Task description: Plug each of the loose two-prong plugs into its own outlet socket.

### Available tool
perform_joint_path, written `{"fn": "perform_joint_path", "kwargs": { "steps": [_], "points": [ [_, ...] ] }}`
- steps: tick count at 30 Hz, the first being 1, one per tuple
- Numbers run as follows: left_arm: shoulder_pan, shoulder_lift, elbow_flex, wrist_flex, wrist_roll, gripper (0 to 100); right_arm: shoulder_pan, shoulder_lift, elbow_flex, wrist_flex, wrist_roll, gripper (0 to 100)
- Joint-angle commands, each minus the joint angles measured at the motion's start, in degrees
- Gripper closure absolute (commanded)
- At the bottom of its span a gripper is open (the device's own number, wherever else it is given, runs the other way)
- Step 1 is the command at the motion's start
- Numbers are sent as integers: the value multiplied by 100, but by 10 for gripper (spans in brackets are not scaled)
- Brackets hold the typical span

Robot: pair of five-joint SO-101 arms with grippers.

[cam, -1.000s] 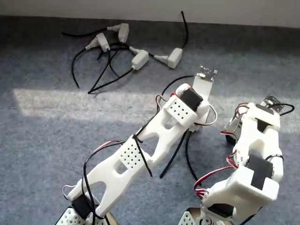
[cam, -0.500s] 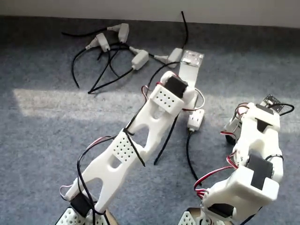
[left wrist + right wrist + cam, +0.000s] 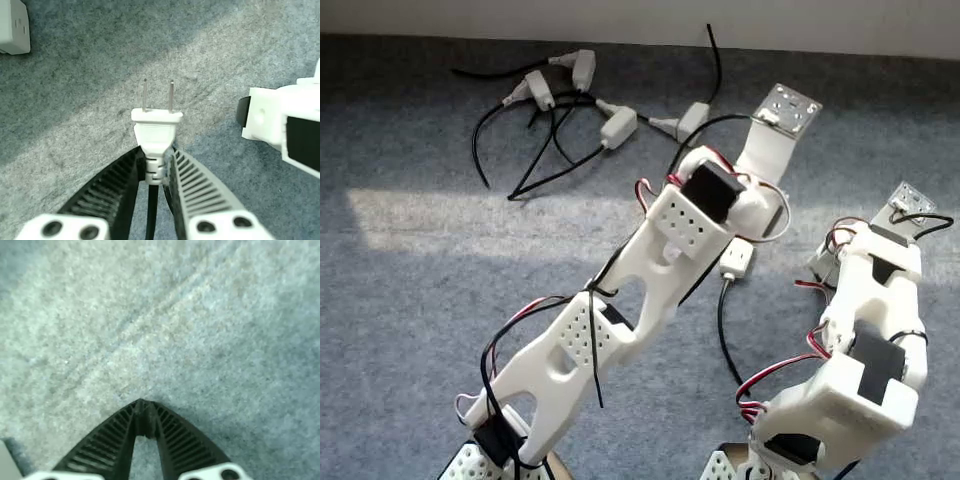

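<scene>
The left claw was clamped on the ribbed neck of a white two-prong plug, with the plug's black cord running back between the two black fingers. Both metal prongs pointed straight away from the claw over the grey desk, bare and touching nothing. A white socket lay on the desk well off to one side of the prongs, two slots showing on its face, apart from the plug. On the other side, a white-and-black part of the right arm stood near the plug. Seen from above, the left arm stretched from the near edge to the middle of the desk. Its wrist hung just beside a white block, whose black lead trailed back toward the arms' bases. Whether that block was the same socket could not be told. The right arm sat folded at the near right of the desk. The right claw pointed at the grey surface with its tips pressed together. At the far side of the desk, by the wall, a tangle of black cords lay with white plug and socket pieces on their ends. They were beyond the left arm and well apart from the right.
</scene>
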Motion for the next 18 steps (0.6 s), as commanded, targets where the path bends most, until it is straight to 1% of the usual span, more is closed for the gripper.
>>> {"fn": "perform_joint_path", "kwargs": {
  "steps": [1, 4, 7, 10, 14, 17, 18],
  "points": [
    [101, -725, -119, 79, -35, 993, 75, -48, -13, -110, 88, 989],
    [75, -1218, 251, 88, -35, 993, 75, -48, -4, -110, 88, 989],
    [66, -1956, 1059, 88, -35, 993, 75, -40, 13, -110, 53, 989],
    [75, -2958, 2176, 79, -9, 993, 48, 110, 101, -110, 44, 989],
    [57, -4321, 3873, 70, 457, 993, 66, 470, -66, -101, 44, 989],
    [66, -5103, 5086, 44, 492, 993, 75, 593, -163, -75, 44, 989],
    [66, -5288, 5464, -105, 492, 993, 75, 593, -163, -75, 44, 989]
  ]
}}
